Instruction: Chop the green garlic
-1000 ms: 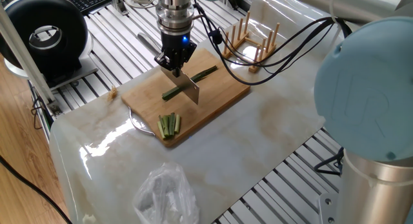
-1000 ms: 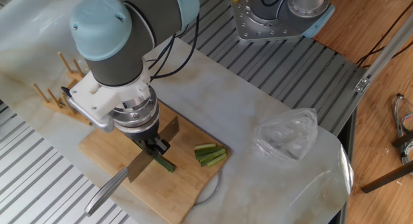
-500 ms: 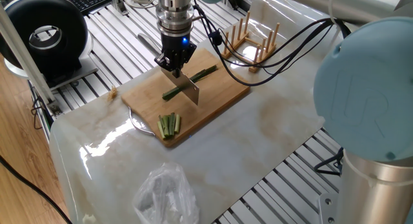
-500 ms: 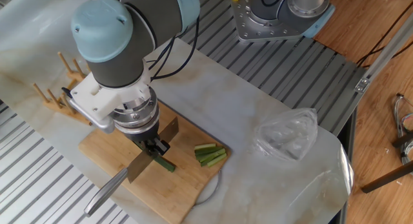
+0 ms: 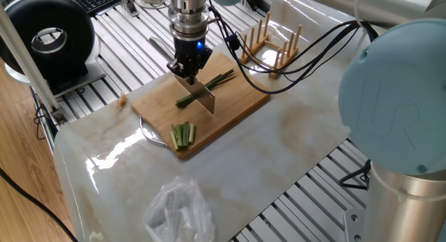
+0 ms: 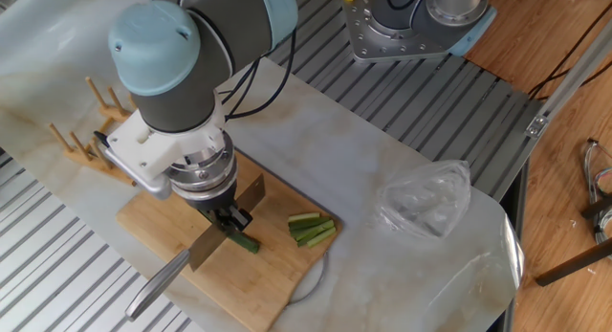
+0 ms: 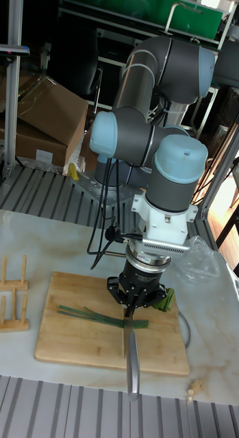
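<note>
The green garlic (image 5: 221, 79) is a long dark-green stalk lying across the wooden cutting board (image 5: 240, 106). In the tall fixed view the green garlic (image 7: 81, 313) runs leftward from the blade. My gripper (image 5: 188, 67) is shut on a knife (image 5: 203, 97), whose blade stands edge-down across the stalk nearer its thick end. From the other side, the gripper (image 6: 228, 223) hides most of the stalk, and only a short end of the green garlic (image 6: 248, 243) shows. I cannot tell whether the blade has gone through.
A neat bundle of short pale-green sticks (image 5: 182, 134) lies at the board's near end. A wooden dish rack (image 5: 268, 41) stands behind the board. A crumpled plastic bag (image 5: 178, 210) lies on the marble top. A metal loop (image 5: 148, 134) shows at the board's end.
The gripper and knife have shifted very slightly downward. The stalk's thin end has spread apart; the bundle lies where it was.
</note>
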{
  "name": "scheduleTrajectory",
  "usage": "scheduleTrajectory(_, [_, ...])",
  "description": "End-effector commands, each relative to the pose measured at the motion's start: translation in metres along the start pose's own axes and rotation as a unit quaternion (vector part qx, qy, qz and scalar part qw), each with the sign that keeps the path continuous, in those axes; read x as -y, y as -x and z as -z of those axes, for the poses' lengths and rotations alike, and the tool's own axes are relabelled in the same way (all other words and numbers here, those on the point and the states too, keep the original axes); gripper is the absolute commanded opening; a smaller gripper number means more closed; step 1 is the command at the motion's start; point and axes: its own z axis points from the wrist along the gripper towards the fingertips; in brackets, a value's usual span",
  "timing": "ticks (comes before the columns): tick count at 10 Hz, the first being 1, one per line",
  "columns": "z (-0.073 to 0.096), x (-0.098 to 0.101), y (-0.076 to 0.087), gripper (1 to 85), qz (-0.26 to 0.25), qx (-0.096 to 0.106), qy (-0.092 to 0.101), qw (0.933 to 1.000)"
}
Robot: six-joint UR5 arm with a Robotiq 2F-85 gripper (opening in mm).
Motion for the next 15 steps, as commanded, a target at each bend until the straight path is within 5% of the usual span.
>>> scheduleTrajectory(1, [0.0001, -0.0029, 0.0012, 1.3, -0.004, 0.001, 0.006, 1.0])
scheduleTrajectory(9, [-0.0045, 0.0007, 0.0013, 1.3, -0.003, 0.004, 0.009, 0.9999])
scheduleTrajectory(15, [-0.0031, -0.004, 0.0006, 1.3, -0.016, -0.009, -0.01, 0.9998])
